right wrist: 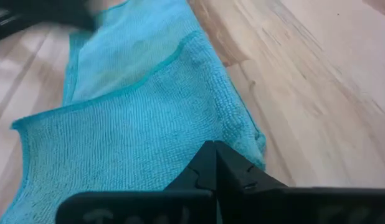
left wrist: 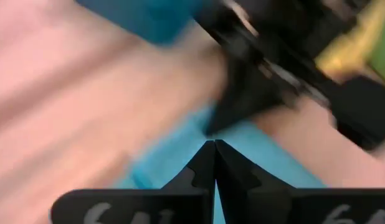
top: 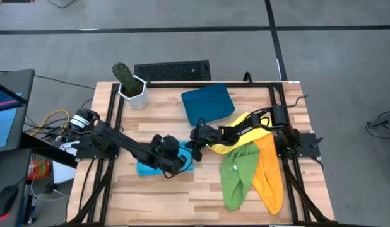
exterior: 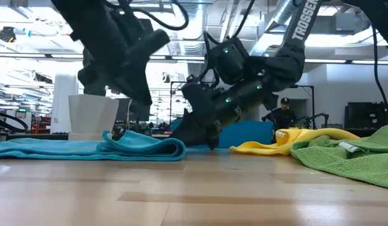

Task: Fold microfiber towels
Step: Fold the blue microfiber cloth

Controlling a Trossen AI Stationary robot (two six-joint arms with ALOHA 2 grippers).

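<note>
Light blue towel (top: 151, 165) lying left of centre on the wooden table (top: 182, 195), partly doubled over with one rounded fold showing in the low view, edges not yet squared. Left gripper (top: 171, 159) poised over it, jaws pressed shut, nothing visibly pinched. Right gripper (top: 196, 135) reaching in from the right to the towel's right edge, jaws closed too; whether cloth is caught between them, impossible to tell. Over on the right: yellow towel (top: 245, 129), green towel (top: 238, 173) and orange towel (top: 269, 173) heaped loose, overlapping, unfolded. Dark-blue tray (top: 207, 104) sitting empty at the far side. Judging by that: first fold under way, three towels left.
</note>
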